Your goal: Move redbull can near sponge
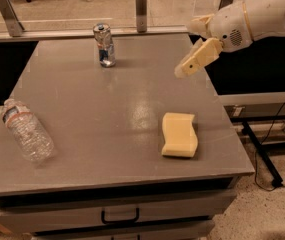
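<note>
The redbull can (pixel 104 45) stands upright at the far side of the grey table (pixel 107 134), left of middle. The pale yellow sponge (pixel 180 134) lies flat near the table's front right. My gripper (pixel 186 48) hangs in the air over the table's far right edge, to the right of the can and beyond the sponge. Its two cream fingers (pixel 199 57) are spread apart and hold nothing. It touches neither the can nor the sponge.
A clear plastic water bottle (pixel 27 130) lies on its side at the table's left front. A rail with metal posts (pixel 141 9) runs behind the table. Drawers with a handle (pixel 120 216) are under the front edge. Cables (pixel 274 149) lie on the floor at the right.
</note>
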`<move>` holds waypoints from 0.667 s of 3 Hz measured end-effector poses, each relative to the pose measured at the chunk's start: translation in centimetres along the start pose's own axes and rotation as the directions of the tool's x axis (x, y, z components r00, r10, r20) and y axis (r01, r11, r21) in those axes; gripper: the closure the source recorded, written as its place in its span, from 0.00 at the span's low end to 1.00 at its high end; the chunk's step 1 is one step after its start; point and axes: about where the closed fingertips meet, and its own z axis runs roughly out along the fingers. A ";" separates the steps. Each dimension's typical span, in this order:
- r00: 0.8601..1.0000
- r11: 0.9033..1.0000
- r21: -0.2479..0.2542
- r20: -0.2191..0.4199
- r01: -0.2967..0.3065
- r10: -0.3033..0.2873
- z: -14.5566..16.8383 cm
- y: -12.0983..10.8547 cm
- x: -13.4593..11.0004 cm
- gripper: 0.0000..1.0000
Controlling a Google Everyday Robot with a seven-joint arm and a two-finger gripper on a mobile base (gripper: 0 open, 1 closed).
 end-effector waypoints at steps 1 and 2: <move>0.998 0.999 0.030 0.042 -0.039 0.038 1.0 -0.3 0.1 0.00; 0.981 0.993 0.079 0.179 -0.083 0.068 3.7 -2.0 -1.0 0.00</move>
